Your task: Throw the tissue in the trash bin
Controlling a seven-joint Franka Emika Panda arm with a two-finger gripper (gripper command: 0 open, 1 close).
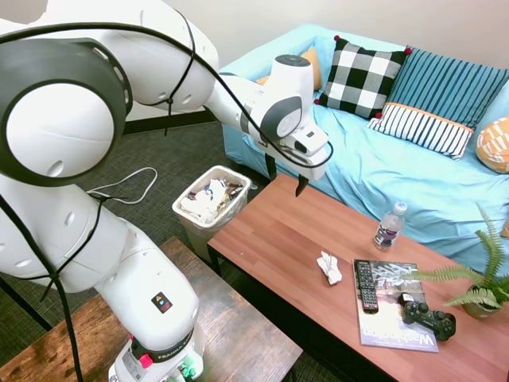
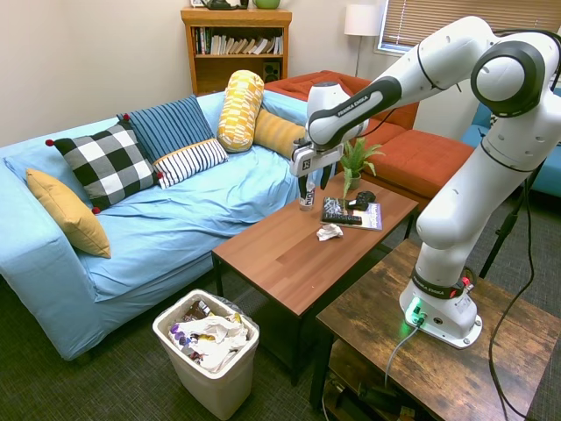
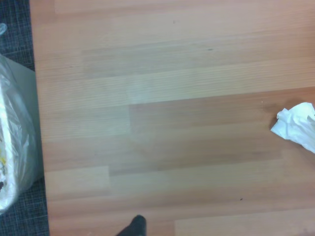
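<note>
**Tissue not yet picked up, whole task remains**

Tissue [image 1: 329, 267] lies alone on the wooden table [image 1: 278, 239], near its middle, just left of the magazine [image 1: 394, 306] that carries the remote [image 1: 366, 285] and the game controller [image 1: 428, 316]. A water bottle [image 1: 388, 227] stands at the far edge of the table, apart from the tissue. Nothing touches the tissue.

The gripper [image 1: 285, 177] hangs in the air above the left part of the table, between the tissue and the bin [image 1: 211, 199]. Its two fingers point down with a clear gap between them, and they hold nothing. The wrist view shows bare table wood with the tissue [image 3: 297, 126] only at one border, so the gripper is not yet over it.

The bin stands on the floor just beside the left end of the table, already filled with mixed trash. By these pictures, no step is finished: reaching, grasping, carrying and dropping are all still to do.
</note>
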